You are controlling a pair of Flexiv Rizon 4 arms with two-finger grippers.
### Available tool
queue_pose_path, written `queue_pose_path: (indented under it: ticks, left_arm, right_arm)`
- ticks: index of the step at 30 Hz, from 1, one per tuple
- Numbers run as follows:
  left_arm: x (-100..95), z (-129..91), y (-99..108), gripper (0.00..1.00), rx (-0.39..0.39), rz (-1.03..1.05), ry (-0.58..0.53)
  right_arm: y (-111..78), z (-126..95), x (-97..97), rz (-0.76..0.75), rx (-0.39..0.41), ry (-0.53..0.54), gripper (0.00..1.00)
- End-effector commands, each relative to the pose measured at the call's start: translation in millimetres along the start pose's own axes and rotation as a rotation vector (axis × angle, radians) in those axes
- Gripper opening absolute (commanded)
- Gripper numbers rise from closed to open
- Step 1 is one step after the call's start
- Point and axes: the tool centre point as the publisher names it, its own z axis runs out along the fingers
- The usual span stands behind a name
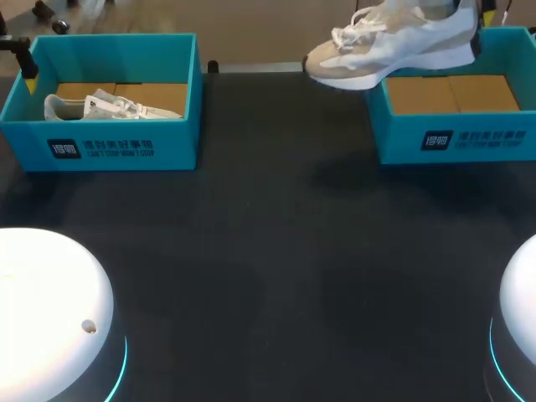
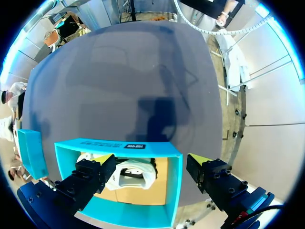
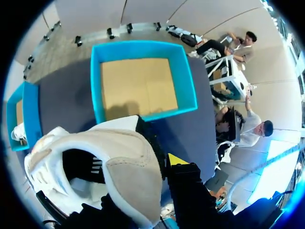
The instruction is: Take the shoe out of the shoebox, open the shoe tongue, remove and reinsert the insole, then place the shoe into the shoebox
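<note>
Overhead, the white-and-beige sneaker [image 1: 394, 50] hung clear of the dark table [image 1: 268, 251], held by its heel in the right gripper [image 1: 476, 29], which came in from the far right corner. The shoe's toe pointed toward the middle of the table and reached past the left wall of the right shoebox [image 1: 452, 138], while its heel end stayed above that box. The teal box held nothing but its bare cardboard floor [image 1: 452, 94]. From the right wrist, the sneaker's heel and open collar [image 3: 119, 162] filled the space just ahead of the camera. One yellow-tipped finger [image 3: 177, 159] pressed against the outside of the heel. The other finger was hidden by the shoe, so the grip could be read only from the shoe hanging in the air. The right shoebox lay beyond and below it. Across the table, well apart, stood the left shoebox [image 1: 109, 146], also teal, with a second sneaker [image 1: 109, 107] lying on its side on the cardboard inside. The left gripper [image 2: 151, 162] hung over that box with its jaws spread wide and empty: one finger sat above the box interior near the second sneaker, the other outside the box's side wall, and neither touched anything.
</note>
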Motion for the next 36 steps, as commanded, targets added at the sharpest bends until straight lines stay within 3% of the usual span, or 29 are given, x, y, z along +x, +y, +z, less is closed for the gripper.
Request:
queue_pose_path:
  ticks: [1, 9, 27, 30, 36]
  left_arm:
    - [0.2, 0, 0, 1.0, -0.001, 0.001, 0.002]
    - [0.2, 0, 0, 1.0, -0.001, 0.001, 0.002]
    - [0.2, 0, 0, 1.0, -0.001, 0.001, 0.002]
    - [0.2, 0, 0, 1.0, -0.001, 0.001, 0.002]
    - [0.2, 0, 0, 1.0, -0.001, 0.001, 0.002]
  right_arm:
    - [-35.5, 2, 5.6, 0.016, -0.098, 0.03, 0.0]
    - [-97.7, 8, 26.9, 0.064, -0.079, 0.086, 0.0]
    - [-97.7, 8, 26.9, 0.064, -0.079, 0.086, 0.0]
    - [-118.3, 10, 37.1, 0.084, -0.09, 0.051, 0.0]
    - [-185.2, 20, 64.7, 0.058, -0.118, 0.046, 0.0]
